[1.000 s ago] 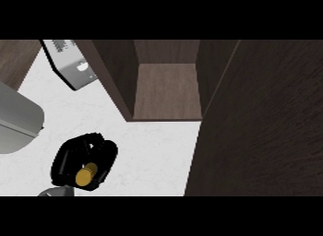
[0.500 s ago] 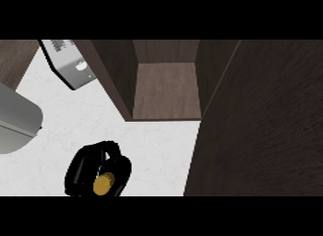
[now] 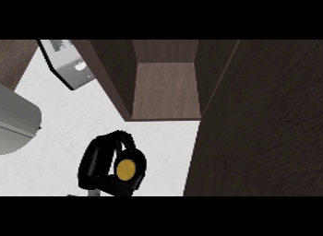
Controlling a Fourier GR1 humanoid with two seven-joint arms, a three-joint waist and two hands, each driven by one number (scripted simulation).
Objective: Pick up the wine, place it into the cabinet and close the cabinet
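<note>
Head view, looking steeply down at the white counter point(image 3: 62, 138).

One black hand point(image 3: 99, 163) shows near the lower edge, left of centre, with its fingers curled round the wine bottle point(image 3: 126, 169). The bottle is seen end-on: a dark body with a round gold cap facing up. Which arm this hand belongs to cannot be told, since almost no forearm shows. Its place left of the middle suggests the robot's left hand, a judgement only. No other hand is in view.

The cabinet point(image 3: 165, 90) stands open just beyond the hand. Its brown shelf is bare, with dark side walls either side. The large dark panel point(image 3: 266, 124) filling the right of the view is probably the open cabinet door.

A grey appliance point(image 3: 8, 120) sits at the left edge, and a boxy silver object point(image 3: 68, 62) stands at the upper left.

Progress, judged: the pick-up looks done, with the bottle in hand in front of the opening. Placing it on the shelf and closing the door remain.
</note>
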